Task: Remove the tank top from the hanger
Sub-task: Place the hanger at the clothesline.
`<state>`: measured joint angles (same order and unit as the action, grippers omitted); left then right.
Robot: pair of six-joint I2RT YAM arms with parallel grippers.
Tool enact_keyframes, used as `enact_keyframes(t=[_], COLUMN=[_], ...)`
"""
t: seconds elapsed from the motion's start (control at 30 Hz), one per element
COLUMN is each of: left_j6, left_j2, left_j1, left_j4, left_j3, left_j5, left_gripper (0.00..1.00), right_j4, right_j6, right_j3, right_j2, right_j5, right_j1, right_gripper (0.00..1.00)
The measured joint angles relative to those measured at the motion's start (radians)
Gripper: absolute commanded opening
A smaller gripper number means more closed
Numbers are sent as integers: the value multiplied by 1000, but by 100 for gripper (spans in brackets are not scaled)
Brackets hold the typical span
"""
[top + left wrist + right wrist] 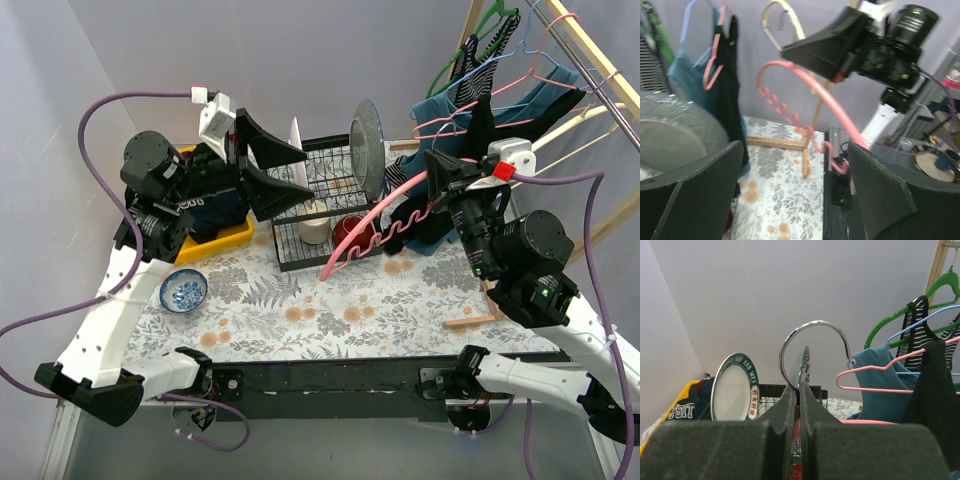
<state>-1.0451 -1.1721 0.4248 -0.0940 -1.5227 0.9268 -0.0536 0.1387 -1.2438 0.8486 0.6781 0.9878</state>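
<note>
My right gripper (441, 176) (800, 390) is shut on the neck of a thick pink hanger (372, 226) (812, 86), just under its chrome hook (812, 327), and holds it slanted over the table. The hanger's arm and wavy bar look bare in the left wrist view. A black tank top (482, 122) (729, 95) (935, 390) hangs just behind it by the rack. I cannot tell whether it touches the held hanger. My left gripper (305, 172) (795, 190) is open and holds nothing, left of the hanger, which ends beside its right finger (890, 195).
A wire dish rack (322, 165) holds plates (366, 145), with a white cup (315, 228) and red bowl (349, 230) by it. A blue bowl (183, 290) and yellow bin (228, 240) sit left. The wooden clothes rack (590, 50) carries a teal top (445, 110) and more hangers.
</note>
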Motion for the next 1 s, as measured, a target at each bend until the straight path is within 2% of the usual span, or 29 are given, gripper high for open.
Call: enact_keyframes(t=[0.27,0.57,0.83,1.0], left_j6=[14,98,138,124], left_j2=[43,27,54,57], left_j1=[91,182,208,209], left_j4=[10,-86,-104,-125], left_j3=[146,208,212,188], left_j5=[42,-69,-180,-249], left_gripper=[77,76,88,93], right_j4=[-23,-24,-28,-36], right_j6=[44,56,76,74], right_j3=[-4,-22,-61,-16], right_j2=[60,115,155,116], right_j5=[48,92,128,51], right_j1=[0,0,0,0], right_gripper=[1,1,1,1])
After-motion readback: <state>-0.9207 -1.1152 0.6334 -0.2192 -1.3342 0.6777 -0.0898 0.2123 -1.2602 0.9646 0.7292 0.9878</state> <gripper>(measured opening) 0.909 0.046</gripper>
